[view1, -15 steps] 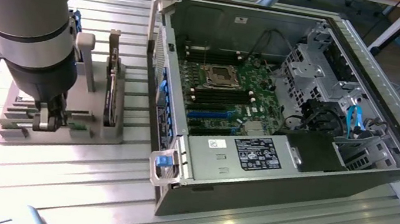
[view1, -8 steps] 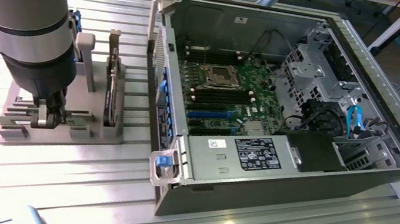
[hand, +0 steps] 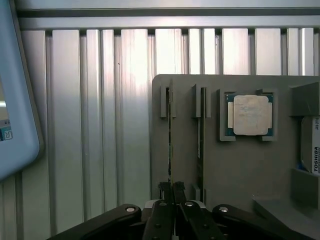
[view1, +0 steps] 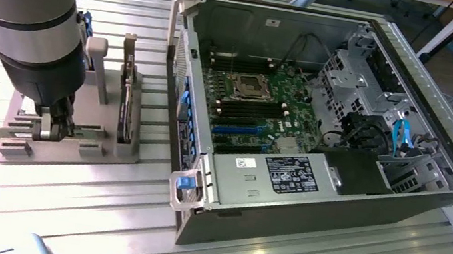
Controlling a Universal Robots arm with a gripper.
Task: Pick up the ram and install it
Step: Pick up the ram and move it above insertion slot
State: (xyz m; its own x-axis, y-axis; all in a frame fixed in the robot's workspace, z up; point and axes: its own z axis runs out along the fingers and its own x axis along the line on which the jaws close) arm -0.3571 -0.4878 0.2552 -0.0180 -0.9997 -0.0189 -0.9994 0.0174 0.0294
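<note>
Low over the gray parts holder [hand: 240, 165], the pincer [hand: 172, 190] is clamping shut on the ram [hand: 170, 140], which is standing edge-on in a slot near the holder's edge, while a square processor [hand: 249, 115] is lying nearby and the open computer case [view1: 327, 115] is sitting toward the exterior view's right.

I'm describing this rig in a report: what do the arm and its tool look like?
The arm is a thick silvery-grey cylinder with a black ring and a darker lower section. The tool is black, its hinged links joined by round silver pins.
</note>
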